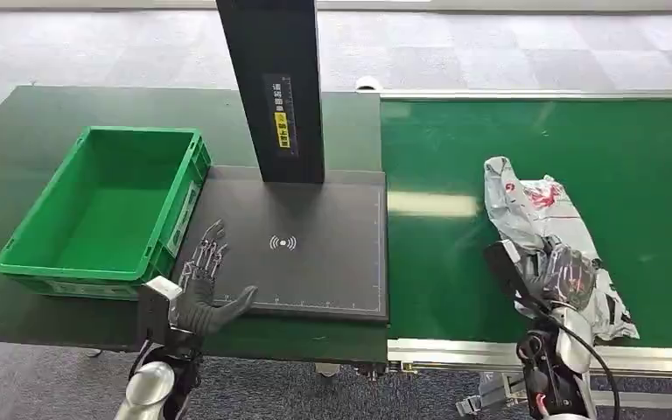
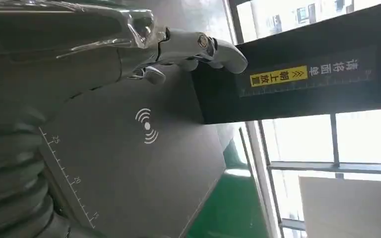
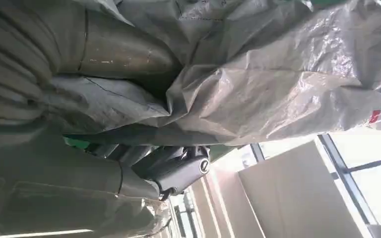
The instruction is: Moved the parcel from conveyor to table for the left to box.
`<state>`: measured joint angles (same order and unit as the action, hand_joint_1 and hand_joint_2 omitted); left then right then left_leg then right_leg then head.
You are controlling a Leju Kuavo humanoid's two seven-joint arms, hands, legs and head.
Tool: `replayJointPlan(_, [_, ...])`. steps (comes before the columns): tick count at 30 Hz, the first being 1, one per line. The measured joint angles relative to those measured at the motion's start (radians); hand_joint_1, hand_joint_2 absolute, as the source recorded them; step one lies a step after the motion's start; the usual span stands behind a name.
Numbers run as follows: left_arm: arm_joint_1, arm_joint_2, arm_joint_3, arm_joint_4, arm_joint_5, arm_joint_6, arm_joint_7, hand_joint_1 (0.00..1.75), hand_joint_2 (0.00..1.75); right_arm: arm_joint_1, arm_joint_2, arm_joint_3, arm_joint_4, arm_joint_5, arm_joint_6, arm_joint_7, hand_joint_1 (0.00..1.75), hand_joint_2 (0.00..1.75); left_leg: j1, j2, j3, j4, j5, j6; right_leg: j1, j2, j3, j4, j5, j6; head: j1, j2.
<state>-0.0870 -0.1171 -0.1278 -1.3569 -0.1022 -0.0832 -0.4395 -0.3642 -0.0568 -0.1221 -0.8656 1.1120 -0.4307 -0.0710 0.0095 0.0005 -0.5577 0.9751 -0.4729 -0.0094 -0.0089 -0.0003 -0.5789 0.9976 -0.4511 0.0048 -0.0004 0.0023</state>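
Right hand point(image 1: 553, 278) clamped on parcel point(image 1: 538, 219), on conveyor point(image 1: 455, 262). Left hand point(image 1: 206, 280) spread over scanner pad point(image 1: 315, 254). Lift clear before swinging over to pad; keep grip firm on slippery plastic.

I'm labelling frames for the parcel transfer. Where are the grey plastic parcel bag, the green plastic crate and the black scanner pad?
grey plastic parcel bag point(image 1: 525, 206), head view, upper crumpled part.
green plastic crate point(image 1: 96, 206), head view, inside floor.
black scanner pad point(image 1: 315, 262), head view, flat top surface.
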Motion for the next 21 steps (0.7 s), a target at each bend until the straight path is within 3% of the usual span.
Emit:
replayJointPlan(6, [0.000,0.000,0.000,0.000,0.000,0.000,0.000,0.00,1.75,0.012,0.004,0.000,-0.034,-0.002,-0.003,-0.003,1.75,1.75,0.000,0.000,0.000,0.000,0.000,0.000,0.000,0.000,0.000,0.000,0.000,0.000,0.000,0.000])
replayJointPlan(10, [-0.005,0.000,-0.001,0.002,0.000,-0.005,-0.008,0.00,1.75,0.039,0.010,-0.002,-0.090,-0.119,-0.111,-0.139,1.75,1.75,0.000,0.000,0.000,0.000,0.000,0.000,0.000,0.000,0.000,0.000,0.000,0.000,0.000,0.000])
replayJointPlan(13, [-0.018,0.000,-0.004,0.014,0.005,-0.005,-0.019,0.00,1.75,0.074,0.023,0.008,-0.173,-0.156,-0.078,-0.212,1.75,1.75,0.000,0.000,0.000,0.000,0.000,0.000,0.000,0.000,0.000,0.000,0.000,0.000,0.000,0.000])
replayJointPlan(21, [-0.036,0.000,-0.010,0.040,0.008,0.000,-0.031,0.00,1.75,0.125,0.048,0.093,-0.305,-0.138,-0.063,-0.233,1.75,1.75,0.000,0.000,0.000,0.000,0.000,0.000,0.000,0.000,0.000,0.000,0.000,0.000,0.000,0.000])
